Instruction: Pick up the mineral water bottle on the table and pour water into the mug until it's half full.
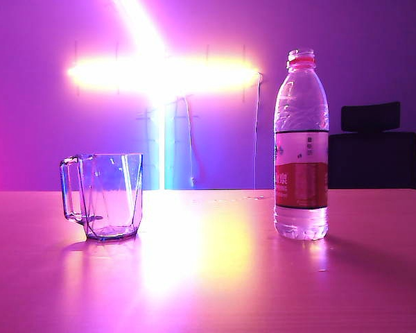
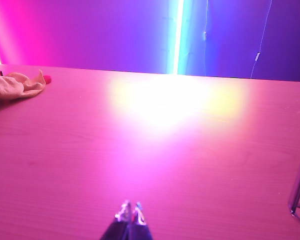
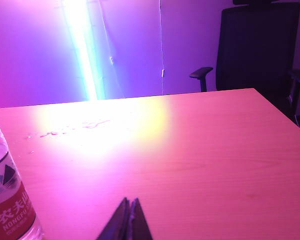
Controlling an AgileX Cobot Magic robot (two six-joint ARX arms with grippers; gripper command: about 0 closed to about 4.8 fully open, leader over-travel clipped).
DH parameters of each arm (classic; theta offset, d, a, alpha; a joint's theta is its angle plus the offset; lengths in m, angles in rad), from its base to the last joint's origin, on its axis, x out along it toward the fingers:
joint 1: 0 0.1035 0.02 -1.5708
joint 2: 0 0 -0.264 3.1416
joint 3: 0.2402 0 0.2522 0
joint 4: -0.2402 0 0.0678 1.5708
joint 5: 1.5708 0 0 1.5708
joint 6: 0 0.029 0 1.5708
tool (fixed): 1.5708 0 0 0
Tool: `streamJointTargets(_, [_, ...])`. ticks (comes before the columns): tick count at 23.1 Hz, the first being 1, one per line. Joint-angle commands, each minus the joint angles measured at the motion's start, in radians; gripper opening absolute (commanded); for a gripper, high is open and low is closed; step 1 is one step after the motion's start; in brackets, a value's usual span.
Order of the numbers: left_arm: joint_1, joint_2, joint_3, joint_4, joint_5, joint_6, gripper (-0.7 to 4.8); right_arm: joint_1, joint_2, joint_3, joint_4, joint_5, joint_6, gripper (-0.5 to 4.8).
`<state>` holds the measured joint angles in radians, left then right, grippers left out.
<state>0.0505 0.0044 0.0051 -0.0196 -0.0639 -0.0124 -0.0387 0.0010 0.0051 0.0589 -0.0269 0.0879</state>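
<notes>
Mug [image 1: 104, 196] sits empty on the table [image 1: 208, 277], left; mineral water bottle [image 1: 301, 149], uncapped, stands right, water [image 1: 301, 223] visible low. My left gripper [image 2: 130, 212] and right gripper [image 3: 129, 205] clenched, empty, near edge.

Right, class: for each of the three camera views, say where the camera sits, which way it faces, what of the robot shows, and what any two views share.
Exterior view: low, near table level, facing the lit wall; shows mug and mineral water bottle; no robot parts.
Left wrist view: above the table, facing forward; shut left gripper, a cloth, the mug's handle at the frame's edge.
Right wrist view: likewise facing forward; shut right gripper, the bottle's label, an office chair.
Shared: mug in exterior and left wrist; bottle in exterior and right wrist.
</notes>
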Motion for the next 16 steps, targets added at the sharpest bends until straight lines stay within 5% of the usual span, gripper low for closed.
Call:
streamJointTargets(1, [0.0,0.002,0.004,0.006,-0.002,0.004,-0.02,0.0,-0.002,-0.004,0.017,0.002,-0.003,-0.05])
streamJointTargets(8, [-0.066,0.002,0.004,0.006,-0.004,0.004,-0.02,0.0,-0.002,-0.004,0.026,-0.023,-0.002,-0.05])
streamJointTargets(11, [-0.276,0.014,0.004,0.006,-0.003,0.004,-0.02,0.0,-0.002,-0.004,0.072,-0.215,0.084,0.01])
streamJointTargets(16, [-0.584,0.091,0.004,0.006,-0.003,0.004,-0.02,0.001,0.0,0.029,0.157,-0.343,0.289,0.55])
